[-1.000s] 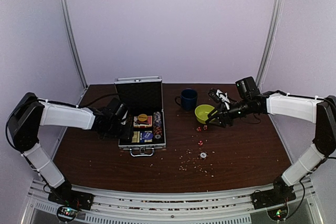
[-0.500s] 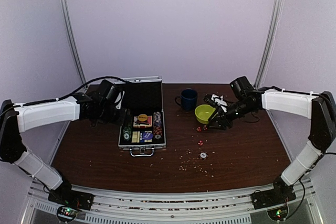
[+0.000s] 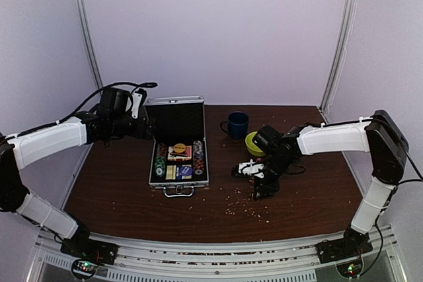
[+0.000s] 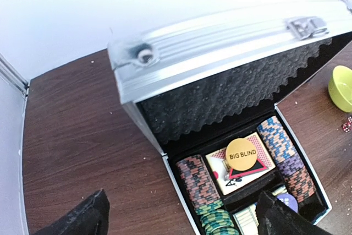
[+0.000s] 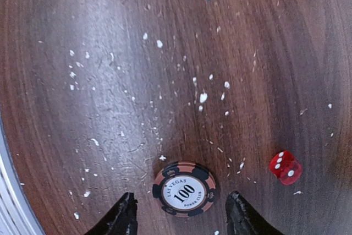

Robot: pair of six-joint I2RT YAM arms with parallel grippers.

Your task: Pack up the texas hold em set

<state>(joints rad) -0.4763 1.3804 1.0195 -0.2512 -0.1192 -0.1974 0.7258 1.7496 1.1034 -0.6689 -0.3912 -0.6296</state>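
— Which step is this?

— Gathering the loose pieces. The case (image 3: pixel 175 120) stands open on the table (image 5: pixel 110 53), lid upright, with stacked chips (image 4: pixel 197 177) and a card box (image 4: pixel 258 163) already in its tray. One chip (image 5: pixel 184 189) lies flat on the table to the right of the case. The right hand (image 5: pixel 181 193) hangs directly over it, half spread, a finger on either side. It holds nothing.

— And the left hand (image 4: pixel 184 196)?

— It's at the case's left rear corner, spread wide and empty.

— What does the next move need?

— I'd say the right hand must sink until its fingers reach the table, then close on the chip's rim. The chip is thin and flat, so it may slip. It then has to go over to the case. A red die (image 5: pixel 285 167), also right of the case, waits too.
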